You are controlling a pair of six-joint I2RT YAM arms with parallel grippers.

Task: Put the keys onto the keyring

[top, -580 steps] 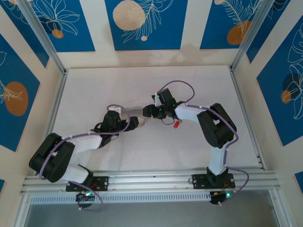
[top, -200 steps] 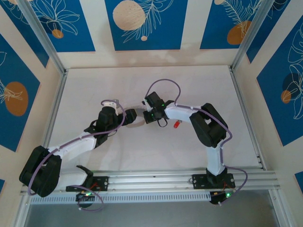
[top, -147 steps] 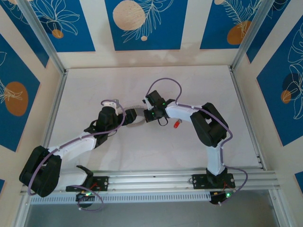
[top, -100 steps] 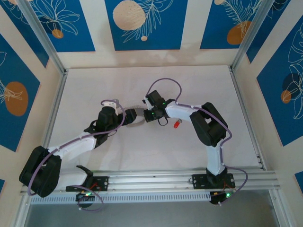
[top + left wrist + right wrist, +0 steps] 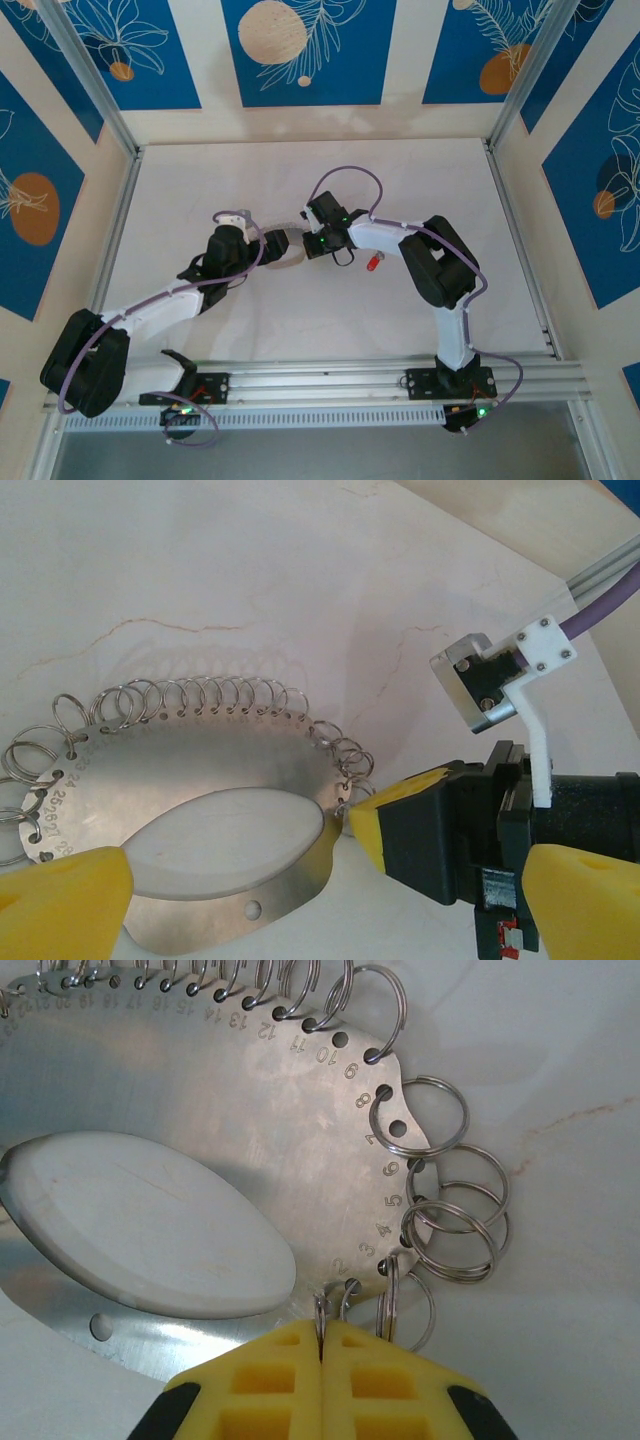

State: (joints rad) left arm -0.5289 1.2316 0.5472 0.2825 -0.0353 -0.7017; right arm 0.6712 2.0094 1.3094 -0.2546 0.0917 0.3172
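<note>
Pale marbled table (image 5: 180,190) with ringed oval metal plate (image 5: 190,770) and red-headed key (image 5: 372,263)

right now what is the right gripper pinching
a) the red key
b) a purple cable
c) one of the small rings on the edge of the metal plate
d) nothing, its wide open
C: in the right wrist view the right gripper is shut on a small ring at the rim of the numbered metal plate, while the red key lies apart from it.
</note>
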